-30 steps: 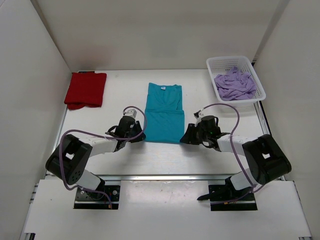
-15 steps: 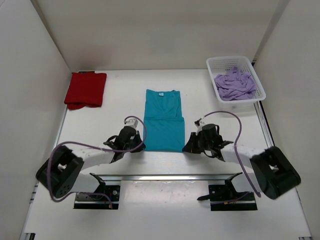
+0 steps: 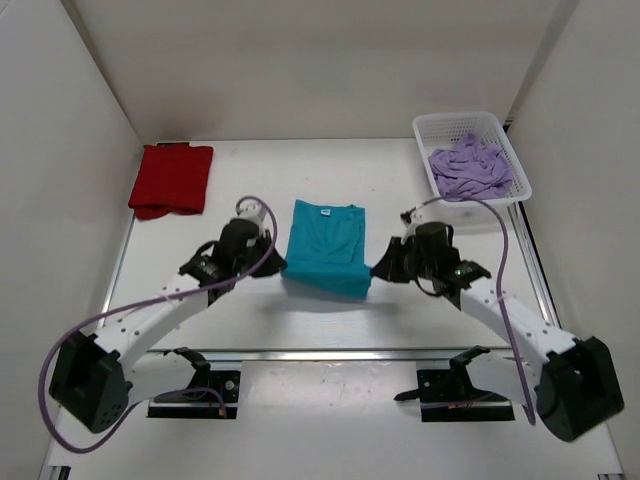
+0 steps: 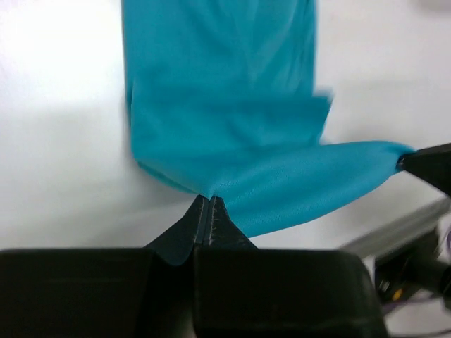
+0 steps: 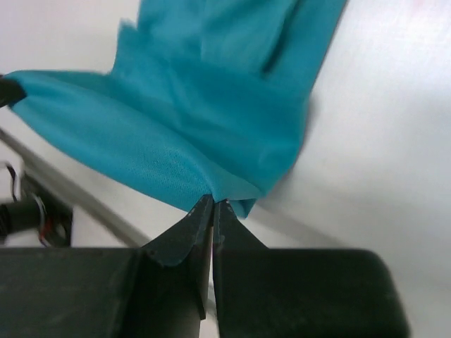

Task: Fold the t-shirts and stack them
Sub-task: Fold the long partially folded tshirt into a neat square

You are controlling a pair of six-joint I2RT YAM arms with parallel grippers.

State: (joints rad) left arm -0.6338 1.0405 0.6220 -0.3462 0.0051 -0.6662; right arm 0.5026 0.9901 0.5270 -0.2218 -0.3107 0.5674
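Note:
The teal-blue t-shirt [image 3: 325, 245] lies in the middle of the table with its near hem lifted off the surface. My left gripper [image 3: 279, 262] is shut on the hem's left corner and my right gripper [image 3: 374, 269] is shut on its right corner. The left wrist view shows the teal cloth [image 4: 232, 134] pinched at the tips of the left gripper [image 4: 208, 199]. In the right wrist view the same cloth [image 5: 190, 127] is pinched in the right gripper [image 5: 213, 201]. A folded red t-shirt [image 3: 171, 179] lies at the far left. The lavender t-shirt [image 3: 468, 168] sits crumpled in the basket.
A white lattice basket [image 3: 515, 160] stands at the far right corner. White walls close the table on the left, back and right. A metal rail [image 3: 330, 354] runs along the near edge, with both arm bases on its near side.
Both grippers closed on the teal t-shirt's near hem corners, then lifted and carried the hem away from the near edge toward the collar. The shirt's footprint on the table got shorter.

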